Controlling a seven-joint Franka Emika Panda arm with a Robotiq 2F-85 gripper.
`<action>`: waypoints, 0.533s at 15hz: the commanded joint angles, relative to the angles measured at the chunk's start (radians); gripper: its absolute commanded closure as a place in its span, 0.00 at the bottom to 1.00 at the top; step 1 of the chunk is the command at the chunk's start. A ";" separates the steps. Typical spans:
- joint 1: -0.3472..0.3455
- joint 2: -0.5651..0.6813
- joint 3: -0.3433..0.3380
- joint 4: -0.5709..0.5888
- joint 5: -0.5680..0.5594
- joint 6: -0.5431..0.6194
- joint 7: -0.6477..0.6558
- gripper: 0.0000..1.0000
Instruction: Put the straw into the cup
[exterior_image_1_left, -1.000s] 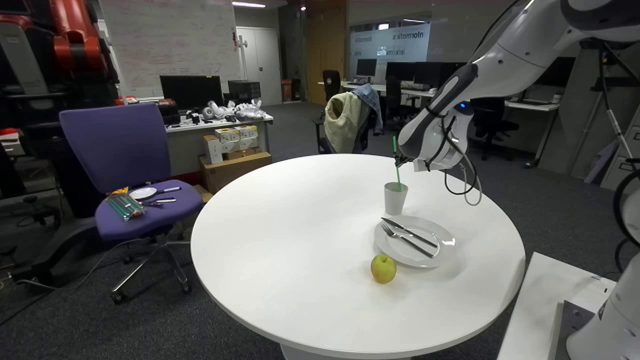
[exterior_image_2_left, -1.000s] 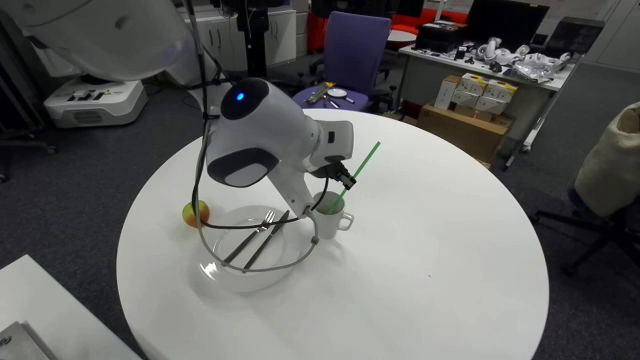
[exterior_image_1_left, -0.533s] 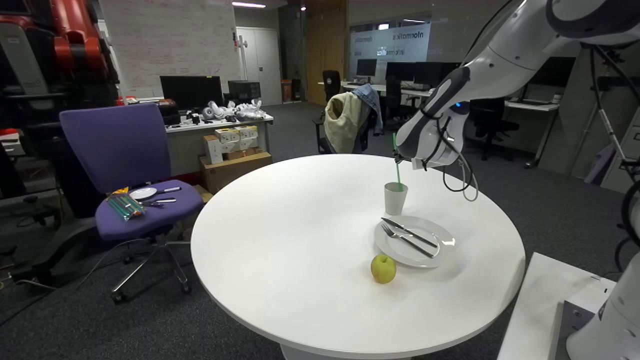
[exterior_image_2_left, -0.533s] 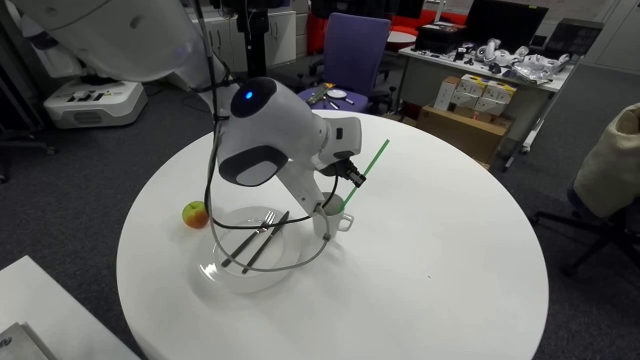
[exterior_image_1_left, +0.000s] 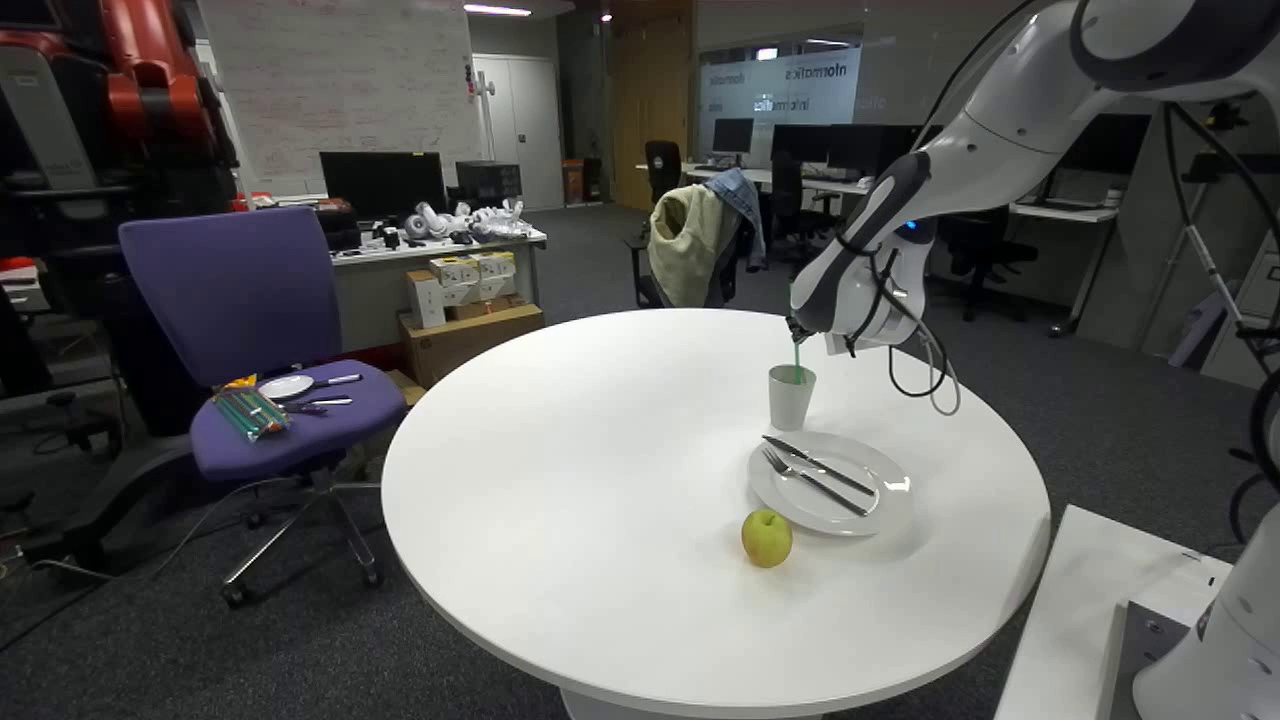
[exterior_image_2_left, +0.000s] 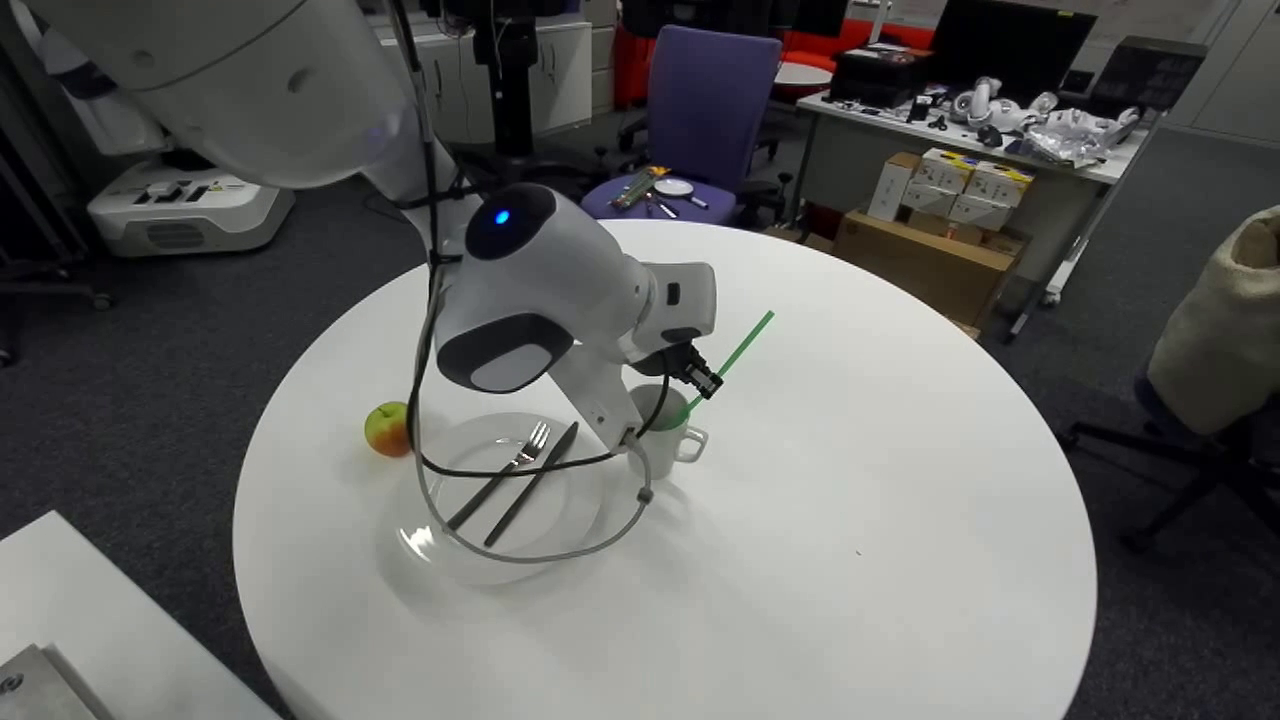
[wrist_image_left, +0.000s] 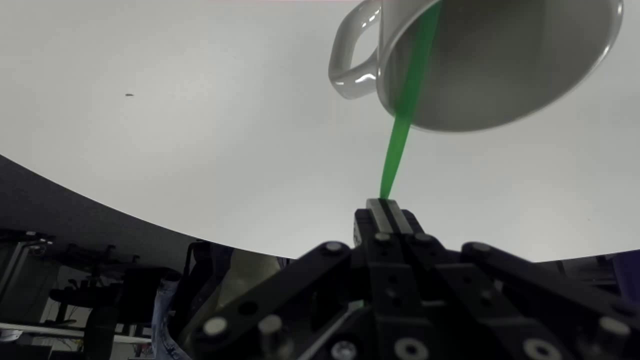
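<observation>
The green straw (exterior_image_2_left: 747, 342) is pinched between the closed fingertips of my gripper (wrist_image_left: 384, 202). In the wrist view the straw (wrist_image_left: 401, 125) runs from the fingertips over the rim and into the mouth of the white cup (wrist_image_left: 475, 102), along the handle side; its lower end is out of view. In an exterior view the straw (exterior_image_1_left: 798, 358) drops from the gripper (exterior_image_1_left: 797, 328) into the cup (exterior_image_1_left: 790, 406). In an exterior view the gripper (exterior_image_2_left: 707, 383) is just above the cup (exterior_image_2_left: 668, 457), and the straw leans up and away from the cup. The cup stands upright, partly hidden by a cable.
On the round white table (exterior_image_1_left: 560, 480), a plate (exterior_image_1_left: 893, 512) with a knife (exterior_image_1_left: 820, 466) and a fork (exterior_image_1_left: 818, 484) stands close to the cup. An apple (exterior_image_1_left: 766, 538) lies near the plate. Arm cables (exterior_image_2_left: 560, 556) hang over the plate.
My gripper first moved sideways, tilting the straw more, then came down. The straw's top is lower now and more of it is inside the cup. The cup has not moved.
</observation>
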 joint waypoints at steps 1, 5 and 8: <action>0.035 -0.003 -0.024 -0.016 0.016 0.000 0.016 1.00; 0.042 -0.002 -0.021 -0.021 0.015 0.000 0.021 1.00; 0.051 -0.001 -0.026 -0.021 0.017 0.000 0.023 0.73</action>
